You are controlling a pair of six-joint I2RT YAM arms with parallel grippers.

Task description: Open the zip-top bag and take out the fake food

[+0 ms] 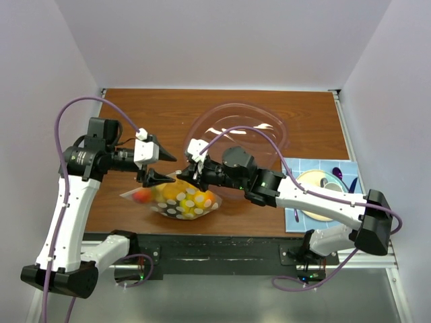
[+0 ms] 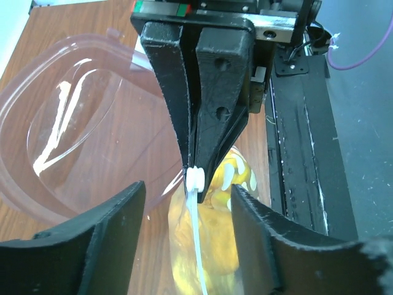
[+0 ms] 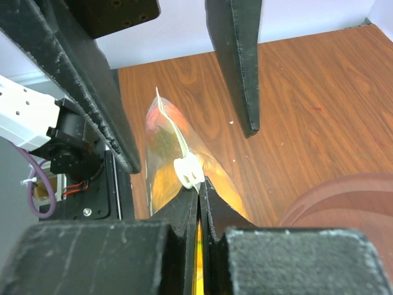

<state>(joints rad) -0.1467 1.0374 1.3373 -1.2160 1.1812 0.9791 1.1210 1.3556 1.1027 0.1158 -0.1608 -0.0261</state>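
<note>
The zip-top bag (image 1: 180, 200), clear with white polka dots, hangs from my right gripper above the front part of the table. Yellow, orange and red fake food (image 1: 176, 195) is inside it. My right gripper (image 1: 185, 176) is shut on the bag's top zip edge. In the right wrist view the gripper (image 3: 199, 183) pinches that edge just behind the white slider (image 3: 188, 172). My left gripper (image 1: 174, 167) is open and faces the right one. In the left wrist view the left gripper (image 2: 187, 187) has one finger on each side of the zip strip and slider (image 2: 195, 179), without touching them.
A large clear pinkish bowl (image 1: 236, 131) stands behind the bag, close to both grippers; it also shows in the left wrist view (image 2: 73, 123). A blue mat (image 1: 296, 168) with a plate and cup (image 1: 331, 183) lies at the right. The table's front rail (image 1: 222, 252) is just in front of the bag.
</note>
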